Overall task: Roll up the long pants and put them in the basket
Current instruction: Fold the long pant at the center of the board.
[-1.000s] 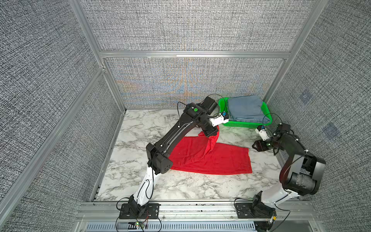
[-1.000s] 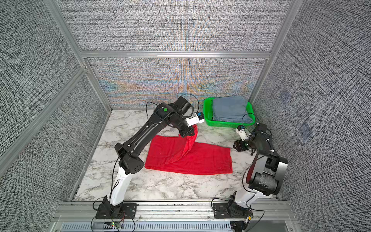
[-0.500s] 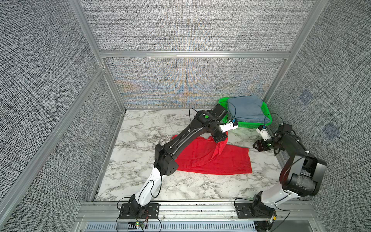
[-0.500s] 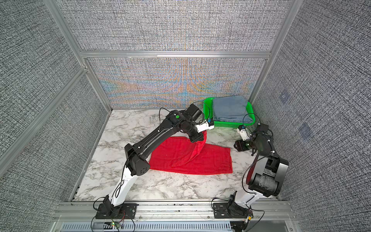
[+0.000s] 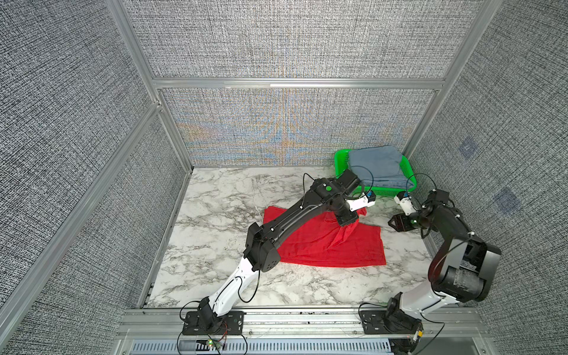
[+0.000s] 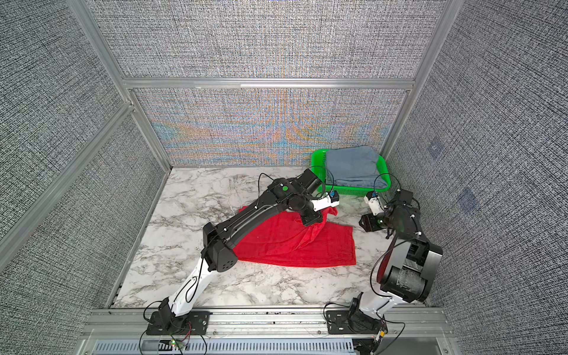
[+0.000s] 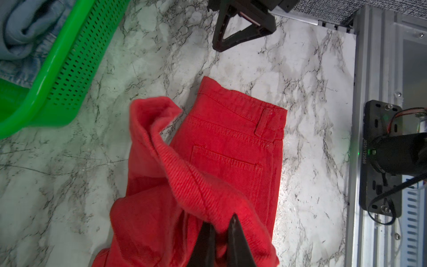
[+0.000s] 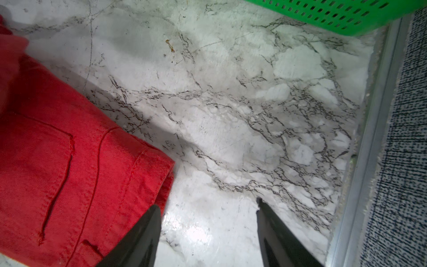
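- The long pants (image 5: 322,246) lie spread on the middle of the marble table (image 5: 230,196), mostly flat. The waistband end, with a belt loop and a back pocket, points toward the right arm's side.
- One part of the red cloth is lifted off the flat layer. It rises in a ridge to the left gripper (image 5: 349,222), above the edge of the pants that faces the back wall.
- In the left wrist view the left gripper (image 7: 220,225) is nearly closed. Its two dark fingertips (image 7: 234,222) pinch a thick fold of the pants (image 7: 231,143), and the fold bulges around them.
- From that grip a hemmed edge of cloth trails away and curls over — it hangs above the table rather than lying on it.
- The right gripper (image 5: 396,222) sits low over the table, just beside the waistband corner and on bare marble.
- In the right wrist view its jaws stand wide apart with only marble between them, and the right gripper (image 8: 208,205) holds nothing. One finger lies close by the waistband edge of the pants (image 8: 57,161) — whether it touches the cloth cannot be told.
- A green basket (image 5: 339,159) stands in the far corner on the right arm's side, apart from the pants.
- A folded blue-grey garment (image 5: 376,164) fills the basket.
- Both top views show the same layout, with the pants (image 6: 307,246) between the two arms.
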{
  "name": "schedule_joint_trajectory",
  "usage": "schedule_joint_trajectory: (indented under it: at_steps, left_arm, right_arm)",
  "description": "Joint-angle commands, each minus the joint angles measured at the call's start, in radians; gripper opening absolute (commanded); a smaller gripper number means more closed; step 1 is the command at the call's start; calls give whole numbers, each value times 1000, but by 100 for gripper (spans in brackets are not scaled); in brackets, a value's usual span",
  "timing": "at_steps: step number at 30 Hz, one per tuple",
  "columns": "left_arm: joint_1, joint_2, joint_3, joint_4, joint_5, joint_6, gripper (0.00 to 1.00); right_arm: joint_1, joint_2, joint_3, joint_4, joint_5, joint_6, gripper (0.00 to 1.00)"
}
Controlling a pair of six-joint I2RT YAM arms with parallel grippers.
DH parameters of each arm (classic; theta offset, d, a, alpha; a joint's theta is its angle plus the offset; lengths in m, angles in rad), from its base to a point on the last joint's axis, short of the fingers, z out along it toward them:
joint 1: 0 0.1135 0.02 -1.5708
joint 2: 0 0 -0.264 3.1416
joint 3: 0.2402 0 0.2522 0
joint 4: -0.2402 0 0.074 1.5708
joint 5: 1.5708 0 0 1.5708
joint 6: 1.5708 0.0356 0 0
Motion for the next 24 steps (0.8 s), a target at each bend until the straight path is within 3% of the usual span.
schedule_joint_trajectory:
  at_steps: [1,17,18,19,21,24]
  left_arm:
    - [-8,14,2,63,11,-1,2]
    - [-73,80,24,158,9,-39,2]
    - [-78,80,10,156,6,-36,12]
    - [-81,76,-8,158,-2,-34,31]
    - [-85,75,-50,156,-33,-27,98]
    - [-85,80,-71,143,-85,-37,100]
  right_arm:
    - [0,-5,-3,-3,-16,6,69]
    - [-12,1,-10,-3,-16,-1,69]
    - [-13,1,-10,-2,-16,-1,69]
    - [-14,1,-9,-3,-16,-3,69]
    - [-14,-2,-9,-4,-15,-2,69]
    - [-15,-6,-12,-3,-17,-3,69]
